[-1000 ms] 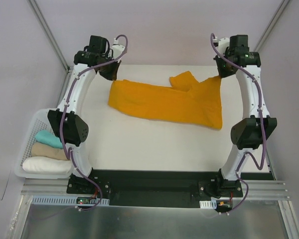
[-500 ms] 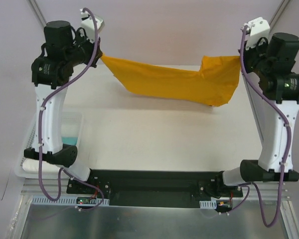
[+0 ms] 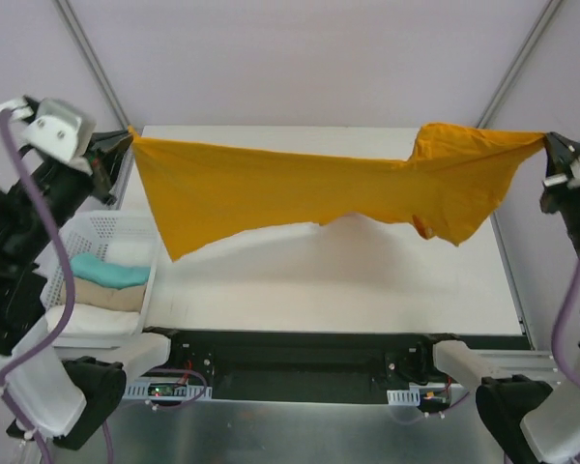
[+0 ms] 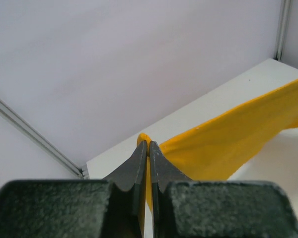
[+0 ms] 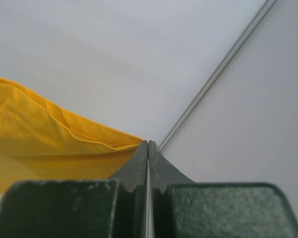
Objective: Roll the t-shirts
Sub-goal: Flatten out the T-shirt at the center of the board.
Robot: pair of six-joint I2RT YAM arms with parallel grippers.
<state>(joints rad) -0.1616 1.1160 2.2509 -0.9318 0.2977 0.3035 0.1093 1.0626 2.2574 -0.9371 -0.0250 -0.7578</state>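
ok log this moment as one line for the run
t-shirt: stretched in air above table, not rolled | left hand: shut on one end | right hand: shut on other end

No text, label, brand, number or sign can be read in any view. The t-shirt (image 3: 309,188) shows plain fabric only, and the arms carry no legible markings.

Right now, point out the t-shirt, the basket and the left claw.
t-shirt (image 3: 300,188), top view, middle of the stretched fabric.
basket (image 3: 95,230), top view, its white lattice wall.
left claw (image 4: 148,145), left wrist view, shut fingertips pinching the shirt's corner.
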